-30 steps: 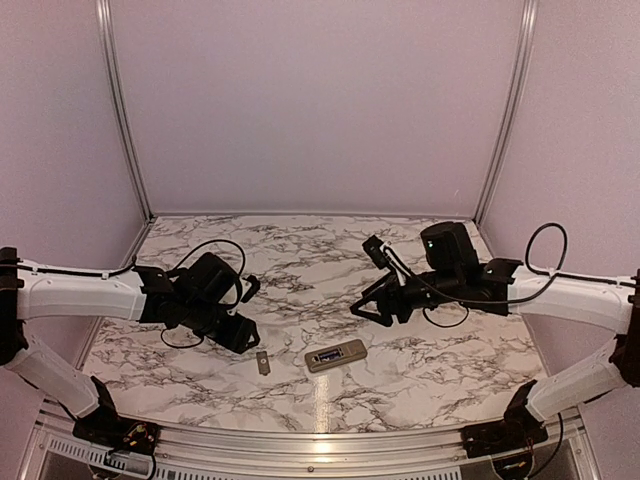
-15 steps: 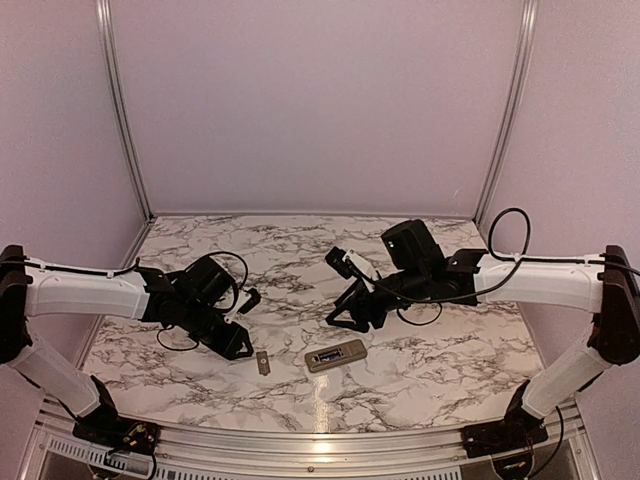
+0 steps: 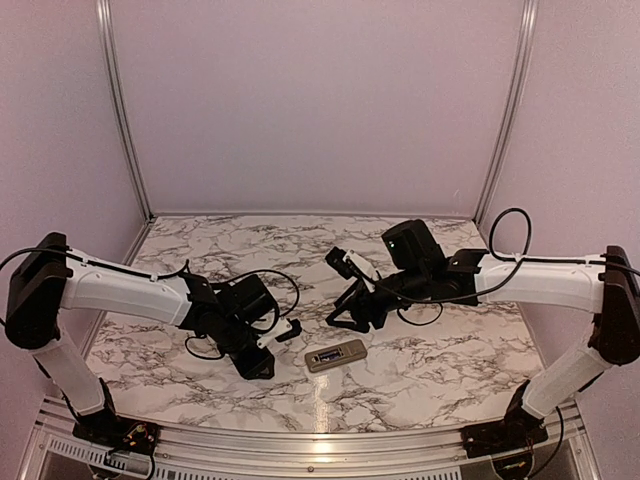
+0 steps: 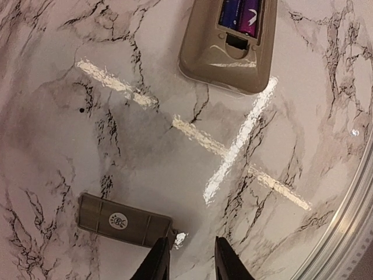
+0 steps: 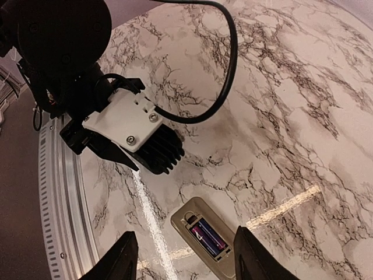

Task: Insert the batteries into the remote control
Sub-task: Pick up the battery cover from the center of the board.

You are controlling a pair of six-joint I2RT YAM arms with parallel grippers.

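Observation:
The remote control (image 3: pixel 336 355) lies back up on the marble table, its recess uncovered. Two purple-blue batteries (image 4: pixel 240 13) sit side by side in that recess; the right wrist view has the remote control (image 5: pixel 217 240) and the batteries (image 5: pixel 207 238) between my right fingers. A tan-grey cover (image 4: pixel 124 220) lies flat to the remote's left. My left gripper (image 4: pixel 191 261) hangs low at the cover's right end, narrowly open, nothing between the tips, and hides the cover from above. My right gripper (image 5: pixel 186 256) hovers open above the remote, holding nothing.
A metal rail (image 3: pixel 320 440) runs along the table's near edge, close to my left gripper (image 3: pixel 262 366). Black cables loop off both wrists. Pale walls stand at the back and sides. My right gripper (image 3: pixel 345 312) hangs just behind the remote.
My left arm has swung right and toward the near edge, coming down over the cover with its jaws narrowing. My right arm moved left a second ago and has since held still.

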